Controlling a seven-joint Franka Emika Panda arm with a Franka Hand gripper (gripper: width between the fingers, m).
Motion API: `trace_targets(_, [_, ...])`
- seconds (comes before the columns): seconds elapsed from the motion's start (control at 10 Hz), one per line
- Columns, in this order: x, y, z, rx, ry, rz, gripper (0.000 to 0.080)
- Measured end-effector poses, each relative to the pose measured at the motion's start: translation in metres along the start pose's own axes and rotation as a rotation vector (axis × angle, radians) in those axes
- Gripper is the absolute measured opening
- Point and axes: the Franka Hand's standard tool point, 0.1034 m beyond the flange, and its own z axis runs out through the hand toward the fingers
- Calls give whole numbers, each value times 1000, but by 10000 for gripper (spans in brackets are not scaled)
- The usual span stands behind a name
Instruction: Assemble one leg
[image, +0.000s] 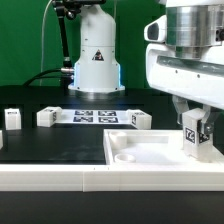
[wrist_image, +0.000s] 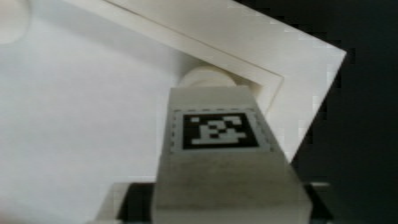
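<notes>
Because the leg was a small block of hard white plastic, we judged it light, stiff and rather slick, best taken across two opposite sides with a tagged face left free. The gripper held it that way, jaws narrow and clamped on the leg. The leg hung upright over the large white panel by the bench's front edge, toward the corner on the exterior view's right. In the wrist view its tag faced the camera above a round corner recess; we could not tell whether leg and recess touched. Four spare legs and the marker board lay toward the back edge, well apart, and blocked nothing.
</notes>
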Motion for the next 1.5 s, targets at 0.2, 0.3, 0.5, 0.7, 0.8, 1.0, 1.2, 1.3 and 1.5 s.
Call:
trace_targets(0.2, [0,1,0,-6,-6,109,292])
trace_targets(0.3, [0,1,0,-6,-6,126,292])
trace_targets(0.5, [1,0,0,-1,-6,68,403])
trace_targets(0.7, [2,-4,0,34,3,-51,627])
trace_targets(0.8, [2,-4,1,36,5,-163,627])
trace_targets(1.0, [0,-6,2,56,20,-372,648])
trace_targets(1.2, [-5,-7,3,61,25,-528,649])
trace_targets(1.3, [-5,-8,2,64,32,-644,649])
trace_targets(1.5, [-2,-10,-1,70,44,-822,649])
